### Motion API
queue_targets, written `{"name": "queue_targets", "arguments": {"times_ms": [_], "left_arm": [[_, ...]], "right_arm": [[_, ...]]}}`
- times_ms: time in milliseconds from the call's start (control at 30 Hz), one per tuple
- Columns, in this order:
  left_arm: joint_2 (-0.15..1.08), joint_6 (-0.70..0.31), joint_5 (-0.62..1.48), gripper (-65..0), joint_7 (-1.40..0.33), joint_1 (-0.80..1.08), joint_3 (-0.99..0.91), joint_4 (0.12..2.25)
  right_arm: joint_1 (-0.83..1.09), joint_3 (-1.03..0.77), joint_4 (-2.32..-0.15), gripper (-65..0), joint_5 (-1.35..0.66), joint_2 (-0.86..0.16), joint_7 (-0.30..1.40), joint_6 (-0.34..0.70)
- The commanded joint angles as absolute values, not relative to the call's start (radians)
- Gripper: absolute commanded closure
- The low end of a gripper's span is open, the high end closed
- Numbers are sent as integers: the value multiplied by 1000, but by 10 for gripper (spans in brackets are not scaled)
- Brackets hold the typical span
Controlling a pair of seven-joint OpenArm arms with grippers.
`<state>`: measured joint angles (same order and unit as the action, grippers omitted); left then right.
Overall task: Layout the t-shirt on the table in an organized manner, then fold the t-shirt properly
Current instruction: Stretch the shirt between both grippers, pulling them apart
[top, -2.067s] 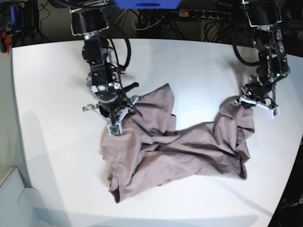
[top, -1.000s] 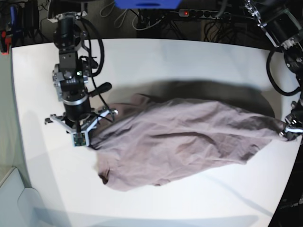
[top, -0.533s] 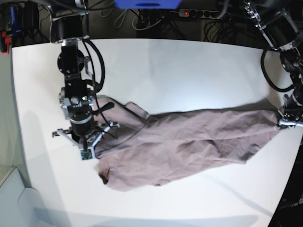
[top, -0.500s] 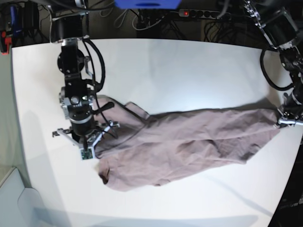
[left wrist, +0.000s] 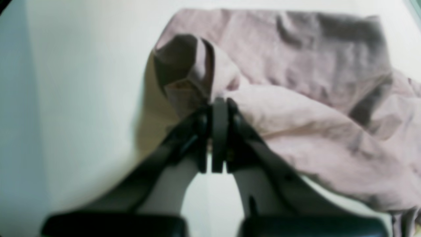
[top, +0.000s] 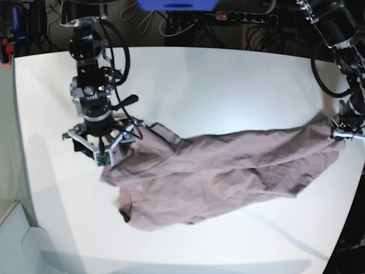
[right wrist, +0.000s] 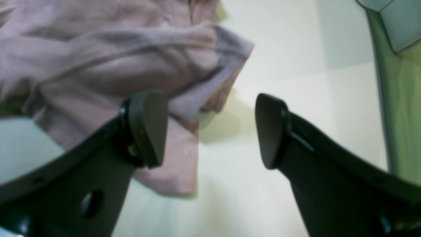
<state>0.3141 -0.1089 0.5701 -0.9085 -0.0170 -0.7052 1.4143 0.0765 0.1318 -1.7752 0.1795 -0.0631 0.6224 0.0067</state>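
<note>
The mauve t-shirt (top: 228, 171) lies stretched, wrinkled, across the white table (top: 228, 80) from left to right. My right gripper (top: 105, 149) is over the shirt's left end. In the right wrist view it (right wrist: 209, 131) is open, and a corner of the shirt (right wrist: 98, 65) lies by the left fingertip (right wrist: 148, 128), not held. My left gripper (top: 340, 132) is at the shirt's right end near the table edge. In the left wrist view it (left wrist: 218, 108) is shut on a bunched fold of the shirt (left wrist: 296, 108).
A power strip and cables (top: 245, 17) run behind the table's far edge. The curved table edge (top: 351, 217) passes close to my left gripper. A pale grey object (top: 17, 240) sits off the table at the lower left.
My right gripper has opened, let go of the shirt's left end and moved toward the far side. My left gripper has moved a little toward the far side, still holding the right end.
</note>
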Motion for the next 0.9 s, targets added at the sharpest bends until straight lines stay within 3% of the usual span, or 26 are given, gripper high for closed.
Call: {"name": "queue_targets", "arguments": {"times_ms": [0,267,367,567,733,867], "left_arm": [[332,-113,578,-2,-894,-24,-710,1437],[329,-114,578,-2,-894,-12,-733,1440],[329,-114,578,-2,-894,-10,-733,1440],[334,-114,578,-2,-894,12,-734,1440],[329,-114,579,-2,-895,30,-766,1454],[328,-114,591,-2,-906,61,-763,1547]], "right_arm": [[85,130,-1791,-423,180,-62,602,5],[120,125,-1647,-421,48,-50,602,5],[114,125,-1595,-391,35,-50,601,5],[91,125,-1518,-247,35,-50,568,5],[97,125,-1547,-10,39,-50,549,2],[130,76,-1667,0,39,-48,549,2]]}}
